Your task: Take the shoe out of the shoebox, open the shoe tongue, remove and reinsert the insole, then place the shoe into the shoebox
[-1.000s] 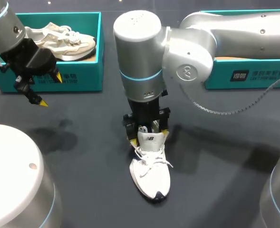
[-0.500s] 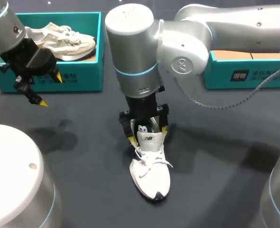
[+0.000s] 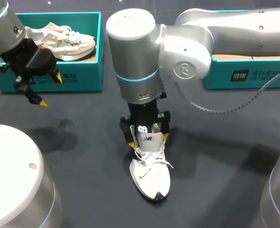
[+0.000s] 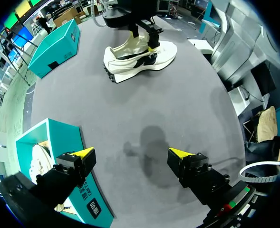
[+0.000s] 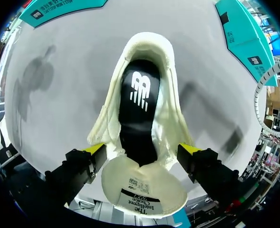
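Mid-table: white shoe (image 3: pixel 150 173) flat on dark table (image 3: pixel 82 166), outside both boxes, toe twd robot, heel twd far edge. Laces (image 3: pixel 151 159) loose over the upper.

Rt gripper (image 5: pixel 142 149) pointing straight down over heel end, jaws wide apart. One yellow tip on each side of collar, right at the shoe's sides. Real contact on either side can't be confirmed, so not clamped. Tongue (image 5: pixel 143 192) raised up off the opening, standing btwn the two tips. Black insole (image 5: pixel 139 99) w/ white logo seated inside shoe, plainly seen in rt wrist view.

Lt gripper (image 4: pixel 132 154) hanging above table just in front of lt shoebox (image 3: pixel 82 76), well apart from white shoe. Jaws apart, nothing btwn them, bare table under them. Lt shoebox teal, at far lt of table, beige shoe (image 3: pixel 66 40) lying inside on its sole.

Rt shoebox (image 3: pixel 254 73) also teal, at far rt, partly hidden behind rt arm (image 3: pixel 216 33).
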{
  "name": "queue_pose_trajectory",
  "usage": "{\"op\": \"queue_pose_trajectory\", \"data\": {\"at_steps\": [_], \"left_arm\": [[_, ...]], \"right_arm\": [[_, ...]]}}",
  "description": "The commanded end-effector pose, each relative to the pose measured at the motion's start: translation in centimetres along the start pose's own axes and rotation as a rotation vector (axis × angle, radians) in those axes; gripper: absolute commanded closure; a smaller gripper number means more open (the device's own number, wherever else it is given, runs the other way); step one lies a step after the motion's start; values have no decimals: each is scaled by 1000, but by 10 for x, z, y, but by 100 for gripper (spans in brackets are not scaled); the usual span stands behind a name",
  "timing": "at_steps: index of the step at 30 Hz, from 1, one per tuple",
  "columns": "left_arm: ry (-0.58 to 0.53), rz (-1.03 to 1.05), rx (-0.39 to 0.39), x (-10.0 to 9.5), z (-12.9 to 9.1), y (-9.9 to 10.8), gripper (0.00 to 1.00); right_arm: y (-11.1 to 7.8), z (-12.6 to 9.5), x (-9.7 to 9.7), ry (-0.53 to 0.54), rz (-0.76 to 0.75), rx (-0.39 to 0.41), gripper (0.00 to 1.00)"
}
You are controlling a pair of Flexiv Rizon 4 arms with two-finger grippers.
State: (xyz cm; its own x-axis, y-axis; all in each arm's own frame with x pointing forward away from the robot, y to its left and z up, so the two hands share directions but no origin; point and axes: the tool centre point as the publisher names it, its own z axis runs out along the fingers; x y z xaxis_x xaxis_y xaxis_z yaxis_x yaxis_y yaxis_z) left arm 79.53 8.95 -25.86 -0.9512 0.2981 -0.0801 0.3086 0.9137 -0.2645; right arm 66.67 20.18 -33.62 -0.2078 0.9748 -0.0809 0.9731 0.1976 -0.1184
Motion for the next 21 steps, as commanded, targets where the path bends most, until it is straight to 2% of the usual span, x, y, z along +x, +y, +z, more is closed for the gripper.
{"op": "queue_pose_trajectory", "data": {"at_steps": [1,21], "left_arm": [[1,0,-3,0,-1,0,0],[1,0,-3,0,-1,0,0]], "right_arm": [[-10,-4,0,-10,17,-2,0],[-59,-19,4,-57,141,22,0]]}}
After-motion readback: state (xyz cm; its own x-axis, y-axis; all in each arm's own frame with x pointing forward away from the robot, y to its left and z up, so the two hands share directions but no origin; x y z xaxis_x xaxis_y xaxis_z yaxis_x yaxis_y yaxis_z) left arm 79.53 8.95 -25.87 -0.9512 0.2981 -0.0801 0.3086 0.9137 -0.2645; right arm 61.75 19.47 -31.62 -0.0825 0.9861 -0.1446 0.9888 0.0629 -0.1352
